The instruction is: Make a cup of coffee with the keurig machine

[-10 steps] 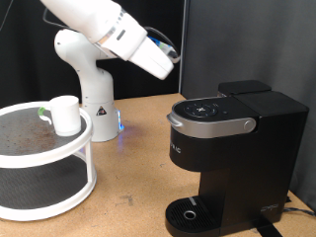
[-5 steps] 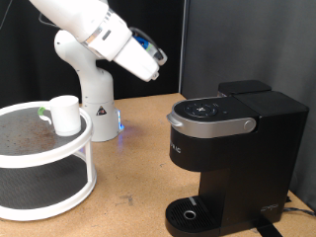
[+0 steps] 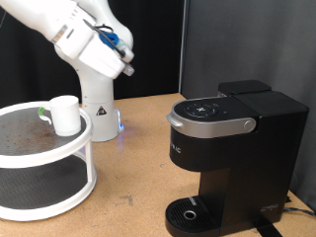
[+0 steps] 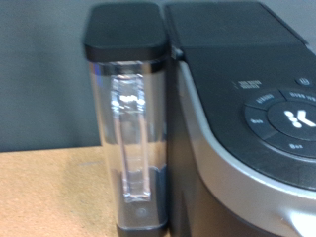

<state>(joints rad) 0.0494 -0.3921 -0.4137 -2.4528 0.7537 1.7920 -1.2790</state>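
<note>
The keurig machine [image 3: 233,148] stands at the exterior view's right, black, with its silver-grey lid down and its round drip tray [image 3: 190,212] bare. The white cup [image 3: 65,114] stands on the top shelf of a round white rack [image 3: 59,158] at the left, with some green on its handle. My gripper [image 3: 125,65] hangs high in the air above and to the right of the cup, well left of the machine, with nothing seen in it. The wrist view shows no fingers, only the machine's button panel [image 4: 281,118] and its clear water tank [image 4: 130,138].
The arm's white base [image 3: 94,99] stands behind the rack, with a blue light at its foot. The rack has a lower shelf [image 3: 39,183]. A bare wooden tabletop [image 3: 133,168] lies between the rack and the machine. A black curtain closes the back.
The arm has swung from above the machine's lid towards the exterior view's left and up, away from the machine. The cup and the machine have not moved.
</note>
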